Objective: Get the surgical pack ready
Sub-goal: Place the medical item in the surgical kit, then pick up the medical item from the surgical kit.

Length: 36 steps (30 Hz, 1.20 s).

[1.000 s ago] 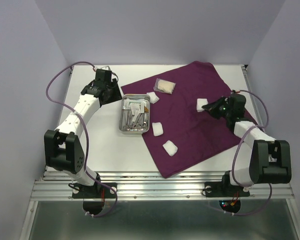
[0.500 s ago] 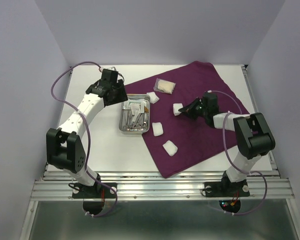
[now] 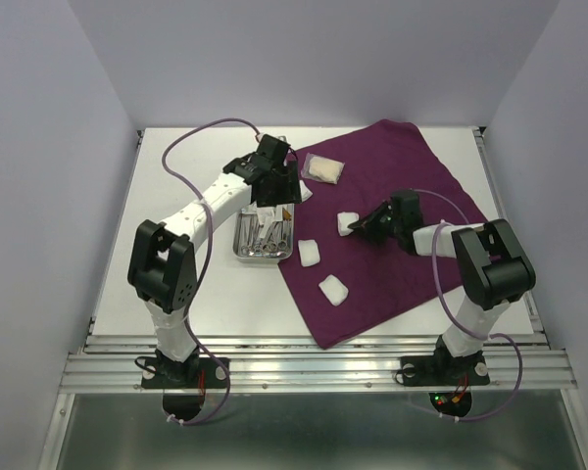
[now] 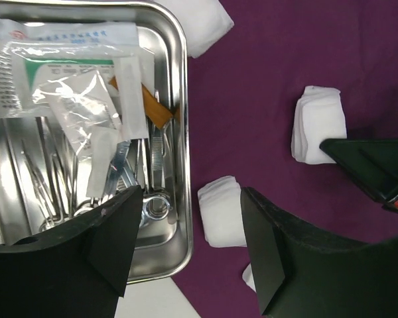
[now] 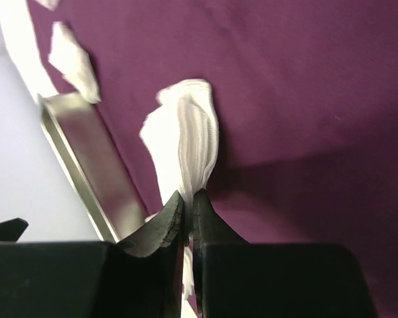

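Note:
The dark-purple cloth (image 3: 412, 176) lies spread on the table. The steel tray (image 3: 241, 252) sits at its left edge and holds scissors and forceps (image 4: 152, 199) under clear packets (image 4: 60, 73). My right gripper (image 3: 359, 227) is shut on a white gauze square (image 3: 346, 223) and holds it low over the cloth, right of the tray. In the right wrist view the gauze (image 5: 186, 132) is pinched between the closed jaws (image 5: 188, 199). My left gripper (image 4: 191, 245) is open and empty above the tray's right rim (image 4: 183, 132).
Three more gauze squares lie on the cloth near the tray (image 3: 301, 191) (image 3: 310, 254) (image 3: 333, 290). A clear packet with tan contents (image 3: 323, 168) lies at the cloth's far left. The white table (image 3: 176, 294) is walled at the back and sides.
My right gripper carried the gauze square left across the cloth toward the tray. My left arm swung right, from the table's far left to above the tray.

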Available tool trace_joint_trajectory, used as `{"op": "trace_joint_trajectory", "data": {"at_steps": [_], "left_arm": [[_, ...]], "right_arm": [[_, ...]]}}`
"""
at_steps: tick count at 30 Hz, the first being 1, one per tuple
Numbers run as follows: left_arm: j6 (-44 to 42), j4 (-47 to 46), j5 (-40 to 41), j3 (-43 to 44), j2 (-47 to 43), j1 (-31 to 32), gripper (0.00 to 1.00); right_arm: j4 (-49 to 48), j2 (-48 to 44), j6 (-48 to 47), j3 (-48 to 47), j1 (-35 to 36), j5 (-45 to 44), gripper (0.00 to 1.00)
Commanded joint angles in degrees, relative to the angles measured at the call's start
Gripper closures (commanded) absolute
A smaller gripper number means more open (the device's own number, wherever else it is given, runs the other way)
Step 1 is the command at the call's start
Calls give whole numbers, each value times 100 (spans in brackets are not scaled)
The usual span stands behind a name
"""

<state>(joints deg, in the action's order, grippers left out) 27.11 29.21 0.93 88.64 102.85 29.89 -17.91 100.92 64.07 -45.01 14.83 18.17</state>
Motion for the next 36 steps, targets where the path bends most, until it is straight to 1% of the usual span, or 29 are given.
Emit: {"op": "trace_joint_trajectory", "data": {"at_steps": [1,4,5,7,8,11,14,17,20,21,23,24,25,26,28,33,36], "left_arm": [[84,128,-269,390,95,69,27],[84,129,-286,435,130,96,27],[75,146,-286,443,139,87,27],[75,146,-278,426,122,96,28],[66,146,-277,426,113,96,27],[66,137,-286,382,104,105,27],[49,120,-304,347,95,114,27],[13,50,-392,303,69,122,28],[-4,67,-374,303,60,131,28],[-4,76,-357,294,43,131,28],[-13,50,-348,242,34,131,28],[-13,-11,-374,215,25,131,28],[-13,-55,-400,154,16,131,26],[-22,-117,-409,110,-28,140,24],[-66,-310,-557,13,-80,149,22],[-119,-452,-945,30,-54,149,21],[-136,-434,-884,39,-72,140,21]], "right_arm": [[385,-29,35,-51,142,-279,98],[507,6,0,-51,195,-314,81],[560,24,-26,-77,196,-384,68],[753,6,-140,-95,196,-481,60],[824,-29,-184,-121,196,-612,55],[1043,-99,-439,-183,196,-841,47],[1255,-65,-712,-402,196,-1017,45],[1378,129,-870,-561,196,-939,46],[1361,296,-809,-631,196,-833,56],[1343,296,-783,-623,196,-816,63],[1255,226,-704,-570,196,-807,72],[1246,191,-695,-570,196,-833,80],[1246,147,-694,-561,196,-833,85],[1238,51,-686,-544,196,-833,93],[1133,-90,-712,-517,196,-789,98],[956,-442,-817,-569,196,-579,99],[886,-503,-800,-657,196,-429,99]]}}
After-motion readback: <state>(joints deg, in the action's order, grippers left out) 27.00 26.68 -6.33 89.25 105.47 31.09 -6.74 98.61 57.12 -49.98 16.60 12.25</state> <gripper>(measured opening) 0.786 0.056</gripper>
